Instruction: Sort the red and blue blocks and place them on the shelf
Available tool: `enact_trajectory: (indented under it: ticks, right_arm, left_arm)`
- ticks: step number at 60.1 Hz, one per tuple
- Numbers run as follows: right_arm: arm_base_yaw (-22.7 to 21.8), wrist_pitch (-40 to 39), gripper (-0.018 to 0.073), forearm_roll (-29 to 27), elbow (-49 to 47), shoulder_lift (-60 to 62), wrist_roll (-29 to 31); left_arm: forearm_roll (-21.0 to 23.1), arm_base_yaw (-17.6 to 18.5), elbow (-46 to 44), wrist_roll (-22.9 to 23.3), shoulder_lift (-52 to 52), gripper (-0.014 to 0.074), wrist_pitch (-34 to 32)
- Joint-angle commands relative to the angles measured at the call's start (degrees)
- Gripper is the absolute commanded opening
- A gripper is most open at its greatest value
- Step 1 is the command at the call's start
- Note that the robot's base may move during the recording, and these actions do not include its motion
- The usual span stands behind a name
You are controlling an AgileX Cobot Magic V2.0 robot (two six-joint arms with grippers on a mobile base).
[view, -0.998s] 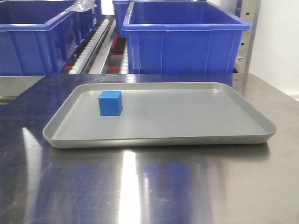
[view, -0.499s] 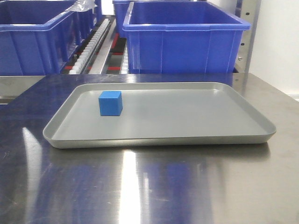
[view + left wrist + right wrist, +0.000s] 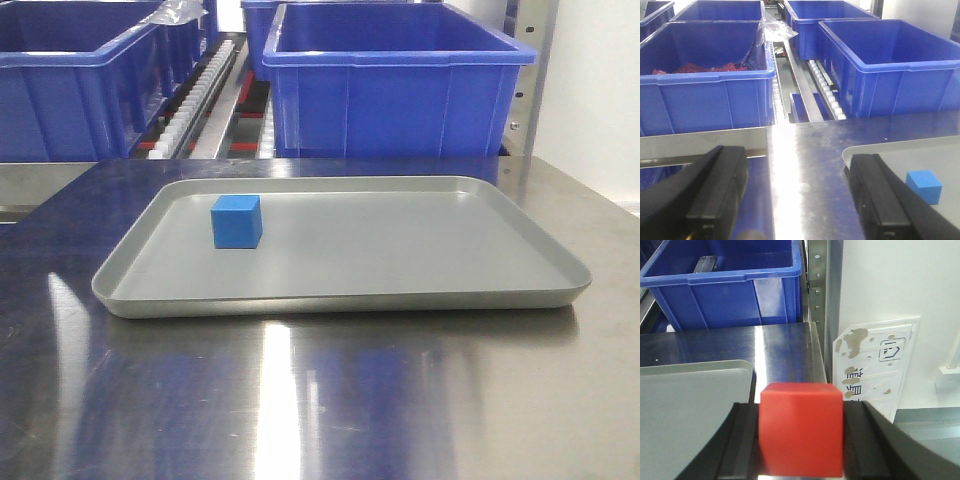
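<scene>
so the right claw (image 3: 801, 442) pinches the red block (image 3: 801, 425), left claw (image 3: 797, 200) gapes wide and empty, blue block (image 3: 236, 221) sits back-left on the tray (image 3: 400, 300).

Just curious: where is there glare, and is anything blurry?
Front view: white glare streaks on the steel tabletop; the blue block is sharp. Left wrist view: the left gripper, near the lens, looks dark and soft. Right wrist view: the red block has slightly blurred edges.
</scene>
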State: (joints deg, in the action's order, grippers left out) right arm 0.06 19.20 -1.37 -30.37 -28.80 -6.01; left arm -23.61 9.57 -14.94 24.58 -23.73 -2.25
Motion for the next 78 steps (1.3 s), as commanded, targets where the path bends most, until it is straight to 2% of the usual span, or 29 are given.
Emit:
enact_trajectory:
  ticks: [1,2,6,14,22,28,35,37,40,47,49,51,52,55,56,57,59,61,66,71,76,78]
  right_arm:
    - [-0.39,-5.34,0.0059,0.56,-1.49,-0.04,0.14]
    - [-0.39,-5.34,0.0059,0.56,-1.49,-0.04,0.14]
    - [-0.39,-5.34,0.0059,0.56,-1.49,-0.04,0.14]
    - [-0.39,-5.34,0.0059,0.56,-1.49,-0.04,0.14]
    - [-0.39,-5.34,0.0059,0.56,-1.49,-0.04,0.14]
    - [-0.39,-5.34,0.0059,0.56,-1.49,-0.04,0.14]
    - [-0.39,-5.34,0.0059,0.56,-1.49,-0.04,0.14]
    - [-0.39,-5.34,0.0059,0.56,-1.49,-0.04,0.14]
    - [-0.39,-5.34,0.0059,0.56,-1.49,-0.04,0.14]
    - [-0.39,-5.34,0.0059,0.56,-1.49,-0.04,0.14]
    - [-0.39,-5.34,0.0059,0.56,-1.49,-0.04,0.14]
    - [-0.39,-5.34,0.0059,0.56,-1.49,-0.04,0.14]
    - [-0.39,-5.34,0.0059,0.56,-1.49,-0.04,0.14]
    - [-0.39,-5.34,0.0059,0.56,-1.49,-0.04,0.14]
    - [-0.39,-5.34,0.0059,0.56,-1.49,-0.04,0.14]
    - [-0.39,-5.34,0.0059,0.56,-1.49,-0.04,0.14]
    - [-0.39,-5.34,0.0059,0.56,-1.49,-0.04,0.14]
    - [-0.39,-5.34,0.0059,0.56,-1.49,-0.04,0.14]
    - [-0.39,-5.34,0.0059,0.56,-1.49,-0.04,0.14]
    - [-0.39,-5.34,0.0059,0.56,-1.49,-0.04,0.14]
    - [-0.39,-5.34,0.0059,0.56,-1.49,-0.04,0.14]
    - [-0.39,-5.34,0.0059,0.56,-1.49,-0.04,0.14]
  left_arm:
    - [0.66,-0.07,-1.73,0.15,-0.22,0.0092,-2.85]
    - [0.5,-0.07,-1.73,0.15,-0.22,0.0036,-2.34]
    - [-0.24,-0.07,-1.73,0.15,-0.22,0.012,-1.23]
    - [-0.24,-0.07,-1.73,0.15,-0.22,0.0092,-1.06]
    - [0.87,-0.07,-1.73,0.15,-0.22,0.0122,-2.68]
    - [0.86,-0.07,-1.73,0.15,-0.22,0.0246,-3.6]
    - [1.3,-0.07,-1.73,0.15,-0.22,0.0507,-3.61]
    - [1.3,-0.07,-1.73,0.15,-0.22,0.0558,-3.61]
    - [1.3,-0.07,-1.73,0.15,-0.22,0.0587,-3.61]
    - [1.3,-0.07,-1.73,0.15,-0.22,0.0562,-3.61]
    - [1.3,-0.07,-1.73,0.15,-0.22,0.0539,-3.61]
    - [1.3,-0.07,-1.73,0.15,-0.22,0.0477,-3.49]
    - [1.18,-0.07,-1.73,0.15,-0.22,0.0435,-3.34]
    - [0.95,-0.07,-1.73,0.15,-0.22,0.0201,-2.32]
    - [0.45,-0.07,-1.73,0.15,-0.22,0.0079,-1.88]
    - [-0.24,-0.07,-1.73,0.0,-0.22,0.0026,-1.47]
    - [-2.31,-0.07,-1.73,0.0,-0.22,0.0099,-0.73]
    - [-2.62,-0.07,-1.73,0.0,-0.22,0.0126,-0.31]
    - [-2.62,-0.07,-1.73,0.0,-0.22,0.0092,0.21]
    - [-1.56,-0.07,-1.73,0.0,-0.22,0.0095,-0.19]
    - [-1.42,-0.07,-1.73,0.0,-0.22,0.0114,-1.77]
    - [-1.42,-0.07,-1.73,0.0,-0.22,0.015,-2.82]
